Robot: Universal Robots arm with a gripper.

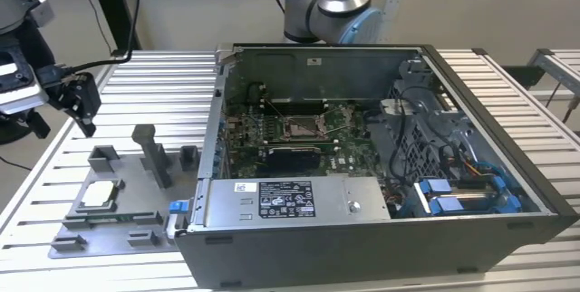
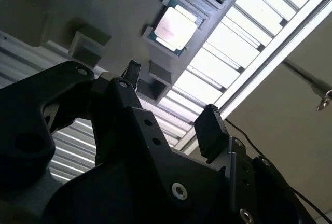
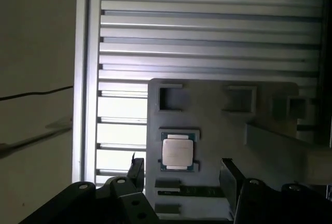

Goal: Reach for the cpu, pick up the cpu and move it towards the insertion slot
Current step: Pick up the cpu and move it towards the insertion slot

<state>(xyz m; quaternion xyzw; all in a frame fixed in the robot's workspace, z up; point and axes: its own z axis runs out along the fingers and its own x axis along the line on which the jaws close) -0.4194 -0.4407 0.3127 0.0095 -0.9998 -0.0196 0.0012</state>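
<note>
The cpu (image 1: 100, 195) (image 2: 175, 28) (image 3: 178, 152), a small pale silver square, lies flat in a pocket of the grey fixture (image 1: 136, 185) at the exterior view's left. My gripper (image 1: 80, 112) (image 2: 171, 98) (image 3: 181, 169) hangs above and behind the fixture, apart from the chip. It is open, and nothing sits between its two black fingers (image 3: 136, 168). The insertion slot (image 1: 303, 126), a shiny square socket on the green board, sits inside the open computer case (image 1: 363, 238) toward the exterior view's right.
The fixture carries grey upright posts (image 1: 152, 153) and a thin green memory stick (image 1: 113, 218). The case's tall wall (image 1: 210, 142) stands between the fixture and the slot. A slatted aluminium table (image 1: 154, 88) lies under everything. Cables and blue parts (image 1: 462, 193) fill the case's right side.
</note>
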